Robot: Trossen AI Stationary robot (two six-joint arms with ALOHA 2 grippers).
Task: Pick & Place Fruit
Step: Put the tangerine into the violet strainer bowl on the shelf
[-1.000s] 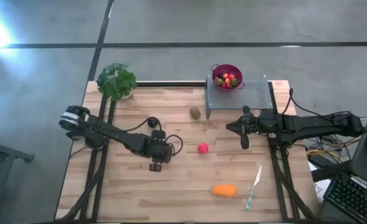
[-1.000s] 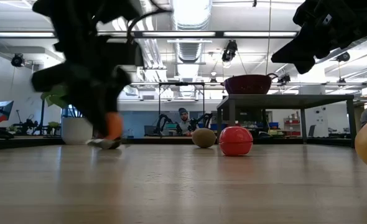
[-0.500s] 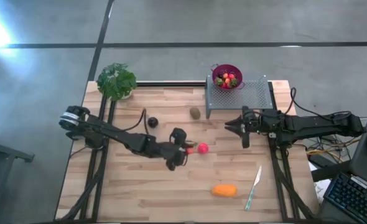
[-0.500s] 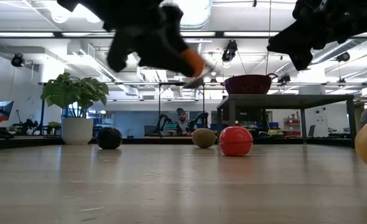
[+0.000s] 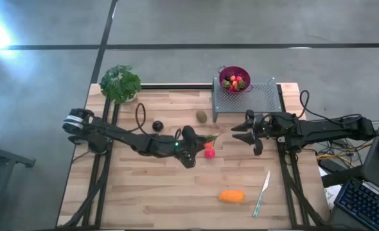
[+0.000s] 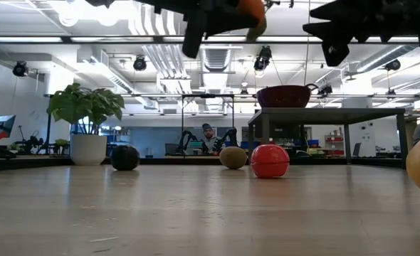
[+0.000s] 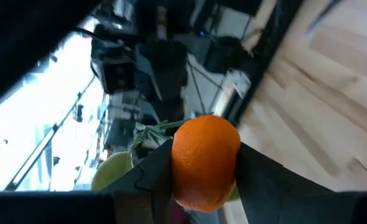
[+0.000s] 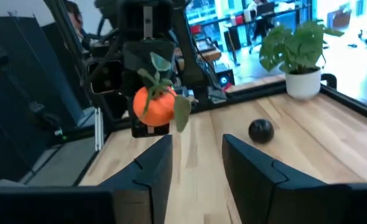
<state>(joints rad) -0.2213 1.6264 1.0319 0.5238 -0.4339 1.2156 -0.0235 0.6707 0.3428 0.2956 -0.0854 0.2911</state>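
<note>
Left gripper (image 7: 202,186): you see it raised above mid-table, clamped on one small orange fruit (image 7: 205,162) with green leaves.
Right gripper (image 8: 193,180): you see it beside the grey rack (image 5: 248,98), fingers parted, holding nothing.
Loose fruit on the table, four: one pink-red ball (image 5: 209,153), one brown kiwi (image 5: 202,116), one dark plum (image 5: 157,126), one oblong orange piece (image 5: 232,196).
Bowl (image 5: 235,78): one, on the rack, holding several small fruits.
Knife (image 5: 261,192): one.
Plant (image 5: 119,83): one.

Plant (image 5: 120,83) at table's (image 5: 144,199) upper left. Bowl (image 5: 235,79) atop rack (image 5: 254,99), upper right. Kiwi (image 5: 202,116) just left of rack; plum (image 5: 157,126) farther left. Ball (image 5: 209,153) centre. Oblong piece (image 5: 232,196) lower centre, knife (image 5: 261,192) right of it.
</note>
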